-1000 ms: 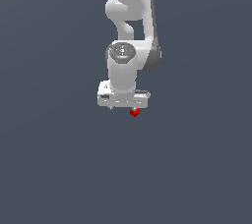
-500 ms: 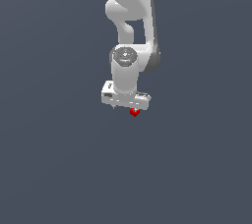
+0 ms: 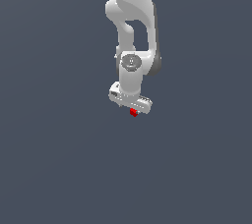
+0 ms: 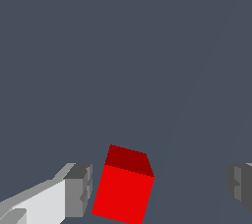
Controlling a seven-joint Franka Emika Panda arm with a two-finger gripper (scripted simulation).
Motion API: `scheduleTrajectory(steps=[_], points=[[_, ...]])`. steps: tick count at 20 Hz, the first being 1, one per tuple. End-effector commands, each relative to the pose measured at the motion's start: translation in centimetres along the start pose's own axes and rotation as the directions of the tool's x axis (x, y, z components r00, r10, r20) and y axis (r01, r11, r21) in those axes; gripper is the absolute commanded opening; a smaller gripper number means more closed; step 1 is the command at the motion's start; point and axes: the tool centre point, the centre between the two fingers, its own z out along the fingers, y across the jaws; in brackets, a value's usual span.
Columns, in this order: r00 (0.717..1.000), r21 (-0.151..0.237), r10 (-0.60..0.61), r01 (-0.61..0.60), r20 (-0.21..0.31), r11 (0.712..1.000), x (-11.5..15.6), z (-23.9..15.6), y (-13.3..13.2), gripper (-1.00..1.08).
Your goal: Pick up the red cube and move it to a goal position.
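Here red cube (image 4: pixel 124 189): plain-faced, bright, tilted.

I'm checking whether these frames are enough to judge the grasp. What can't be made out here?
- Red cube: its lower corner is cut off by the wrist view's edge; in the exterior view it is tiny and partly hidden under the gripper.
- One fingertip is cut by the frame edge.
- Cube-to-floor contact: not discernible.
- Goal position: no marker visible.
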Motion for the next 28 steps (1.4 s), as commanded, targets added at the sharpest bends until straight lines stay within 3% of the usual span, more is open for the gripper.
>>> scheduleTrajectory(steps=[1,10,19,20,28], points=[[0.998,0.003,0.061,-0.061,-0.004,0.998,-0.8,1.1,-0.4,1.0],[0.977,0.012,0.211,-0.211,-0.013,0.977,-2.4,4.0,-1.6,1.0],[0.965,0.016,0.26,-0.26,-0.015,0.965,-2.9,5.0,-2.2,1.0],[0.965,0.016,0.26,-0.26,-0.015,0.965,-2.9,5.0,-2.2,-1.0],[0.965,0.016,0.26,-0.26,-0.015,0.965,-2.9,5.0,-2.2,-1.0]])
